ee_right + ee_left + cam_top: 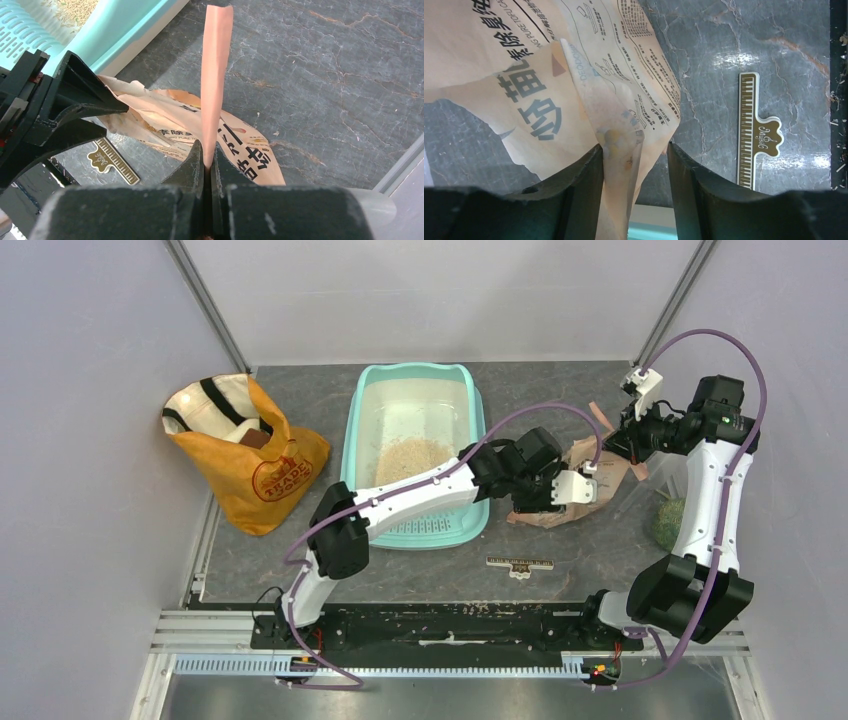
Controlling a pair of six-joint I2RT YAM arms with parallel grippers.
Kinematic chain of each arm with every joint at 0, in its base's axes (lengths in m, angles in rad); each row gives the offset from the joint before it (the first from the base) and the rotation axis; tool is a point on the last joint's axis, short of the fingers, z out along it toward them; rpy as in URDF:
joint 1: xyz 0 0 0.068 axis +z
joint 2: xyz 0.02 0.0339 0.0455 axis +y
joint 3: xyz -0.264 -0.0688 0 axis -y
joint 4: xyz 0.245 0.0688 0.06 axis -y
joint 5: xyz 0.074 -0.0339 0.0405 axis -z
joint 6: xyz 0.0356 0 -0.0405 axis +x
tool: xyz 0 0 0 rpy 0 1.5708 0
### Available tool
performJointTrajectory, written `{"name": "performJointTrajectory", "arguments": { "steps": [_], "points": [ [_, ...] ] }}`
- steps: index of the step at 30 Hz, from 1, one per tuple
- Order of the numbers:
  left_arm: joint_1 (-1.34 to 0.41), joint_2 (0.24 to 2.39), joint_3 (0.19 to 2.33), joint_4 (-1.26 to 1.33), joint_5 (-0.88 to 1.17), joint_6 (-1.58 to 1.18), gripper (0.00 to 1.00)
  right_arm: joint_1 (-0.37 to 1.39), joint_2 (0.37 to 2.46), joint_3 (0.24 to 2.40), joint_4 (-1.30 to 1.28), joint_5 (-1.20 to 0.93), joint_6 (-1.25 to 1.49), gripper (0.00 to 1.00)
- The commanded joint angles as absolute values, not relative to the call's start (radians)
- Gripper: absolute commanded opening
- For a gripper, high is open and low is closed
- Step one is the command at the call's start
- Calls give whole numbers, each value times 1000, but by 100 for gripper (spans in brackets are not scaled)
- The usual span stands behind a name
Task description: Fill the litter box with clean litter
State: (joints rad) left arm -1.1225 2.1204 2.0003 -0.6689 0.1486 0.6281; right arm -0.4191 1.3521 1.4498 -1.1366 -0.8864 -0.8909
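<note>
The clean litter [410, 457] lies as a low tan heap inside the litter box [420, 405], toward the grated end and covering only part of the pale floor. The box sits at mid-bench, its long axis running from 12 to 6 o'clock in the top view.

Loose granules like these cannot be gripped. They will flow and scatter, so they have to travel in their container, the crumpled paper bag [524, 90] held up by the right gripper at 3 o'clock of the box. The bag looks thin, soft and easy to tear, and probably light, since one gripper holds it up. A doubled fold or a bottom corner seems the safest hold for tipping it.

The left gripper [635, 149] hangs over the bag with its fingers released and astride a raised fold. One finger touches the paper and the other stands just clear of it. The right gripper [206, 155] has its fingers clenched on a narrow pink strip [216, 60]. The strip is part of the bag.

Farther out, a gold keyboard-shaped clip [756, 135] lies at 5 o'clock of the box and an orange bag [255, 465] at 9 o'clock.
</note>
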Motion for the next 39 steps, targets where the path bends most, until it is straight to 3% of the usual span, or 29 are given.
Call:
{"name": "performJointTrajectory", "arguments": {
  "steps": [1,5,10,15,20,26,32,39],
  "points": [
    [-1111,2147,2034,-749,174,567,58,-423,1351,1490,-1114,-931,-867,0],
    [-1105,2162,2064,-722,104,565,70,-423,1349,1483,-1114,-936,-867,0],
    [-1112,2204,2121,-732,75,600,67,-423,1355,1480,-1114,-938,-865,0],
    [-1106,2244,2182,-801,164,601,40,-423,1356,1476,-1112,-934,-865,0],
    [-1085,2212,2168,-805,315,588,3,-423,1361,1473,-1081,-923,-831,0],
    [-1057,2173,2144,-759,399,618,2,-398,1355,1455,-1001,-930,-747,0],
    [-1027,2210,2246,-740,375,637,2,-327,1378,1448,-779,-911,-502,0],
    [-987,2116,2158,-629,297,679,2,-261,1407,1509,-677,-935,-352,0]
  ]
}}
